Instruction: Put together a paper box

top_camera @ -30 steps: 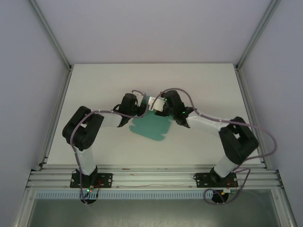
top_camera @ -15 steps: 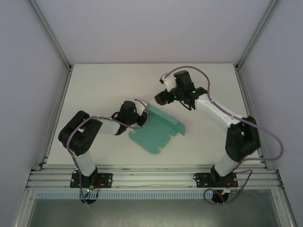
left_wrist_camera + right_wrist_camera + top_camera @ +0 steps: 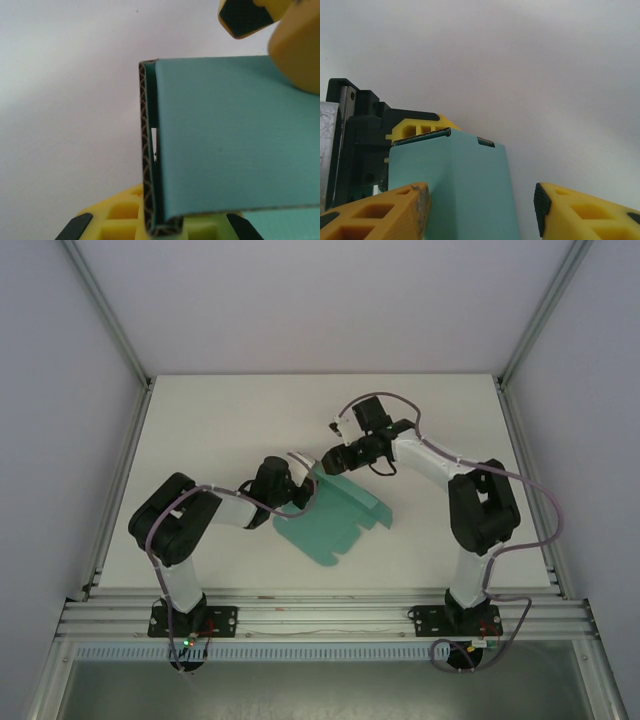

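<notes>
White table (image 3: 200, 430) is sitting inside a pale-walled enclosure with metal framing; both arm bases are standing at its near edge.

Item: the paper box (image 3: 335, 520) is lying about the middle of the table, a little toward the near edge. It is a teal die-cut sheet, not yet closed up. Its near part, with the cut tabs, is lying flat on the surface. Its far part is rising off the surface along a fold line running from the far-left end toward the right.

On the left-edge side, the left gripper (image 3: 302, 486) is pinching the raised far-left end of the sheet. In the left wrist view its 2 yellow fingers (image 3: 120, 212) are pressing together on a doubled-over edge of the card, with a dark wavy-patterned strip showing along the fold. Jaws are standing narrow, holding the card.

On the far side of that same end, the right gripper (image 3: 333, 460) is hovering close to the left gripper. In the right wrist view its 2 fingers (image 3: 580, 212) are standing apart, straddling the upright teal flap. 1 finger is touching or nearly touching the flap's side; I cannot tell which. The other is standing clear, with bare table showing in the gap. It is gripping nothing.
</notes>
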{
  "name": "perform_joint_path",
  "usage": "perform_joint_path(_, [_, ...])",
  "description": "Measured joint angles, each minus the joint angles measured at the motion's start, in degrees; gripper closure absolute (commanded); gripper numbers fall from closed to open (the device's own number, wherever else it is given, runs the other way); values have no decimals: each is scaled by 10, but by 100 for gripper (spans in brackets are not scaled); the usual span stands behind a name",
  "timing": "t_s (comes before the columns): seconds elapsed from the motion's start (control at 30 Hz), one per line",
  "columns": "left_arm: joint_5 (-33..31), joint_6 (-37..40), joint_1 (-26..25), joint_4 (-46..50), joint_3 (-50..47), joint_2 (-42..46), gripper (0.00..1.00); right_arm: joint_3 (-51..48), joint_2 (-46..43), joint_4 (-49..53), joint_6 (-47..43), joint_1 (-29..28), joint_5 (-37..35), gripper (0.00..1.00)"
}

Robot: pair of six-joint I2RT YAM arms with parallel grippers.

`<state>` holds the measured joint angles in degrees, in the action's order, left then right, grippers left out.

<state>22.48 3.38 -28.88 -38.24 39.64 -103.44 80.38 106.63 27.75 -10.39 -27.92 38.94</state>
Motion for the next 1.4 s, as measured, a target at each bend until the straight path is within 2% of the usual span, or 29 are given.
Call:
perform_joint_path(0.1, [-4,-5,0,-12,0,-7,82,5,8,7,3,3,17,47])
perform_joint_path(0.13, [-5,-7,0,-17,0,-10,75,6,9,10,2,2,19,48])
perform_joint_path(0.3, [-8,-23,0,-32,4,-18,74,6,14,16,0,2,29,51])
perform_joint_path(0.47, [-8,-29,0,-32,27,-34,77,13,19,18,-3,5,30,52])
perform_joint_path(0.5, [-9,-30,0,-31,32,-38,80,15,21,18,-3,7,31,52])
perform_joint_path(0.57, [-12,-34,0,-26,44,-45,98,15,22,17,-3,12,31,52])
perform_joint_path(0.6, [-16,-27,0,-20,51,-48,100,16,23,11,-2,13,31,52])
perform_joint_path(0.7, [-41,-34,-4,-9,72,-60,100,20,23,4,-1,18,22,51])
perform_joint_path(0.87, [-71,-66,-11,-7,79,-64,100,2,14,-26,20,24,3,37])
perform_joint_path(0.97, [-78,-100,-9,-2,72,-55,100,-48,-35,-47,37,33,-12,27])
perform_joint_path(1.1, [-74,-164,19,10,43,-12,100,-126,-161,-40,45,69,-23,18])
perform_joint_path(1.23, [-66,-215,50,31,37,31,100,-171,-278,-40,34,104,-23,18])
perform_joint_path(1.4, [-25,-256,65,53,37,58,100,-221,-333,-63,17,98,11,21])
